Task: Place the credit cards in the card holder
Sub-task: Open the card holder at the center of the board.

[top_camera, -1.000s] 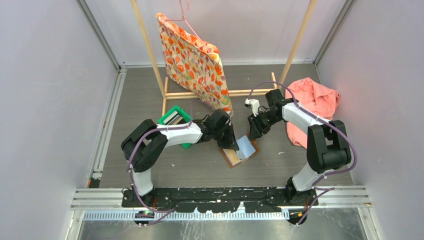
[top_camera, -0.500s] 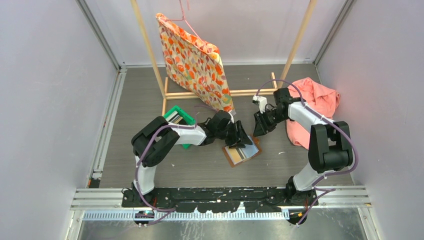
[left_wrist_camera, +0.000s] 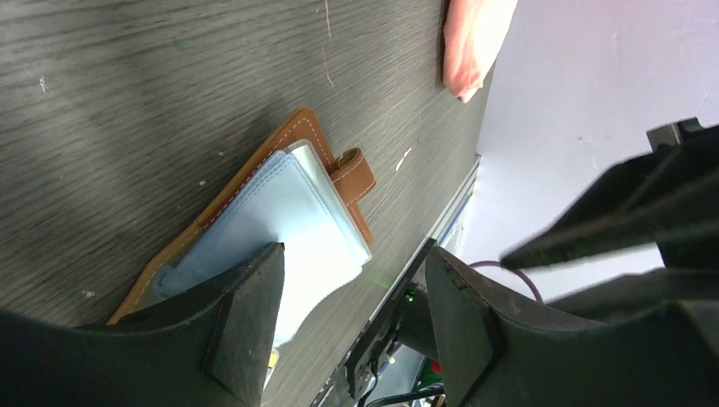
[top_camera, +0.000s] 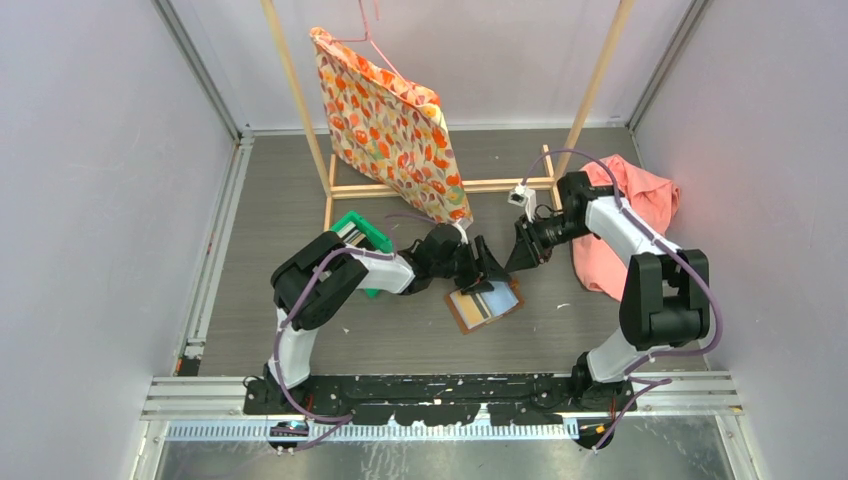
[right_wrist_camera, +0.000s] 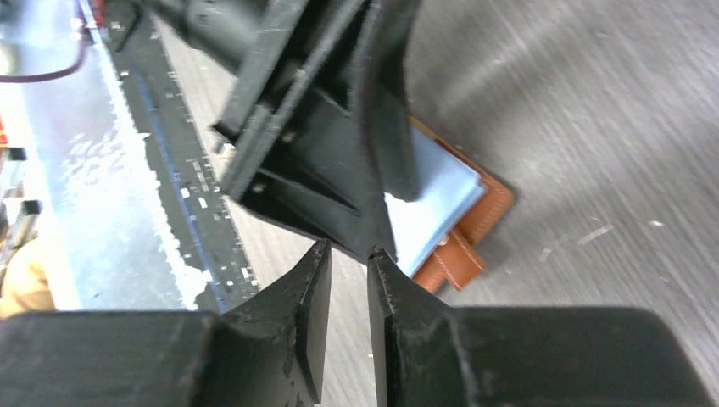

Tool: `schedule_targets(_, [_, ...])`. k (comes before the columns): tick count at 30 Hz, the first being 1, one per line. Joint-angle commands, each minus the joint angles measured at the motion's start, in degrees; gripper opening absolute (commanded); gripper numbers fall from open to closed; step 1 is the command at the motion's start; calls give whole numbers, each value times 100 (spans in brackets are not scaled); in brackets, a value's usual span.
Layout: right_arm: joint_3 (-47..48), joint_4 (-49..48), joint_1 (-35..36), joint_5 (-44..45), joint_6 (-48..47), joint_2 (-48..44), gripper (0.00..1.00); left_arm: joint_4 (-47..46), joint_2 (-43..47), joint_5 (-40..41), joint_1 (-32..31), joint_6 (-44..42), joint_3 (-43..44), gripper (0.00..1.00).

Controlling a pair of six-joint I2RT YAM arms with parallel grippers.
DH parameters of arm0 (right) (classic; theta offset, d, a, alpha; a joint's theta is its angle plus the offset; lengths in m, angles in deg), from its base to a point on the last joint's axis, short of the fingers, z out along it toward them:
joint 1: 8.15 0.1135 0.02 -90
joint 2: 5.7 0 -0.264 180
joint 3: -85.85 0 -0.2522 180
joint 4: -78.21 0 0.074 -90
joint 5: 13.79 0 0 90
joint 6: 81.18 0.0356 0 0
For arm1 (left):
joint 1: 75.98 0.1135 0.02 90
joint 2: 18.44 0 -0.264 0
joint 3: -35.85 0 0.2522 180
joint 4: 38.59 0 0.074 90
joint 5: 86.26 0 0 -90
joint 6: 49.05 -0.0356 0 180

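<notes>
Brown card holder [left_wrist_camera: 326, 140] lying open on the grey table [left_wrist_camera: 127, 102], light blue pocket across its inside, left gripper [left_wrist_camera: 352, 254] just above it, fingers spread wide and empty, right gripper [right_wrist_camera: 348, 250] close by, fingers nearly together, nothing between.

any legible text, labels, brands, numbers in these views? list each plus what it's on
None readable in any view.
Light blue pocket in the open brown leather wallet: visible face looks blank.
Cards in the green plastic bin: too small to read.
Black base rail with white marks: blurred, not legible.
Orange patterned hanging cloth: pattern only, no letters.
</notes>
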Motion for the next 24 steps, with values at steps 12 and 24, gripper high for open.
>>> schedule_targets(12, [-628, -135, 679, 412, -1746, -340, 16, -550, 505, 259, 36, -258, -238, 62])
schedule_targets(24, [-1181, -1301, 1107, 1958, -1619, -273, 12, -571, 1061, 350, 151, -407, -633, 62])
